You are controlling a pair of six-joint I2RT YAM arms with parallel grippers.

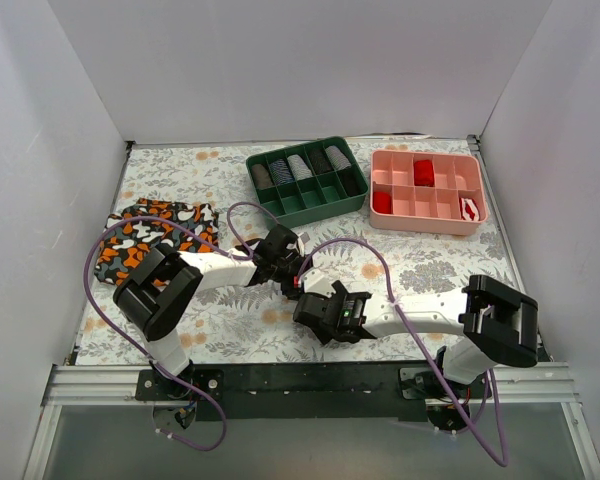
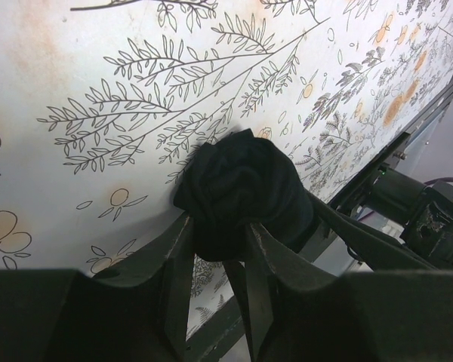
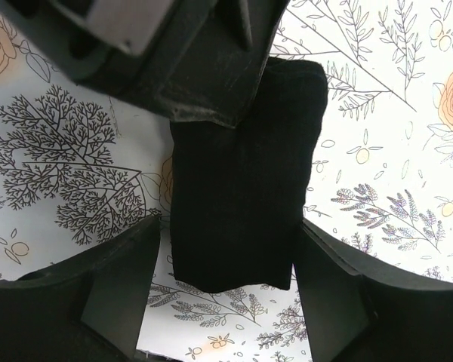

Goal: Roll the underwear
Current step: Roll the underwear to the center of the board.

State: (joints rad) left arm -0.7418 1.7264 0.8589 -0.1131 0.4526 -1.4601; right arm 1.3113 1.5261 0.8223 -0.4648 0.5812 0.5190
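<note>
When we examined the underwear [image 2: 241, 188], we found it folded into a black strip, not yet wound up. It lay on the floral table [image 1: 430, 265] near the middle of the near edge, between the two wrists. From above it was almost wholly hidden under them.

The left gripper [image 2: 220, 230] was clenched on one end of the strip, its two fingers pinching the fabric between them. The right gripper [image 3: 228, 230] stood released, its jaws wide and straddling the strip's other end. We noted bare table between one finger and the cloth. The other finger looked to be at the fabric's edge, and we could not tell whether it touched.

We judged the rolling itself to be still to be done, as the strip's end lay flat and loose in the right wrist view. What appeared left was to roll up the strip so that it would not spring open on release.

Farther out, the camouflage-patterned garment [image 1: 155, 240] lay flat at the left. At the back stood the green tray [image 1: 320, 210], holding rolled items, and the pink tray [image 1: 425, 225], holding a few red ones.
</note>
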